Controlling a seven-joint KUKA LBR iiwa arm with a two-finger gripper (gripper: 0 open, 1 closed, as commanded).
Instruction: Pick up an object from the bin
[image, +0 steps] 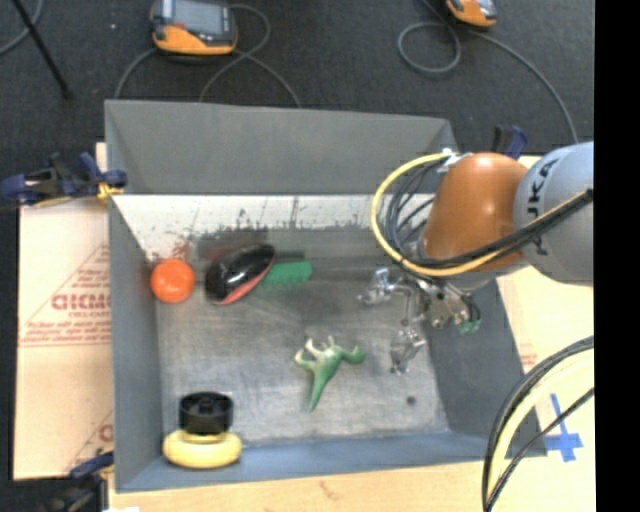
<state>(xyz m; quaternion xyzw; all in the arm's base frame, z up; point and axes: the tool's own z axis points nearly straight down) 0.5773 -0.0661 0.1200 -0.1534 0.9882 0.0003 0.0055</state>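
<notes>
Now | gripper (393, 322) spread, empty, at right side of bin (280, 150) | green toy lizard (325, 365) just beside it, leftward | best: centre over its body, straddle the narrow trunk, then close.

This is a robot lab, plain as day: a grey metal bin (280, 150) sits on pale cardboard over a dark floor (330, 55), and black cables (402, 45) loop across that floor behind it. Up at the far edge lie two orange-and-grey handheld units (193, 25), each with a lead running off. From the right a big industrial arm (560, 215) leans over the bin, maker's lettering on its grey shell, an orange cover (475, 205) at the wrist, yellow and black hoses (393, 205) bundled round it. Down in the bin, odd test pieces: an orange ball (172, 281), a green toy (325, 365).
</notes>
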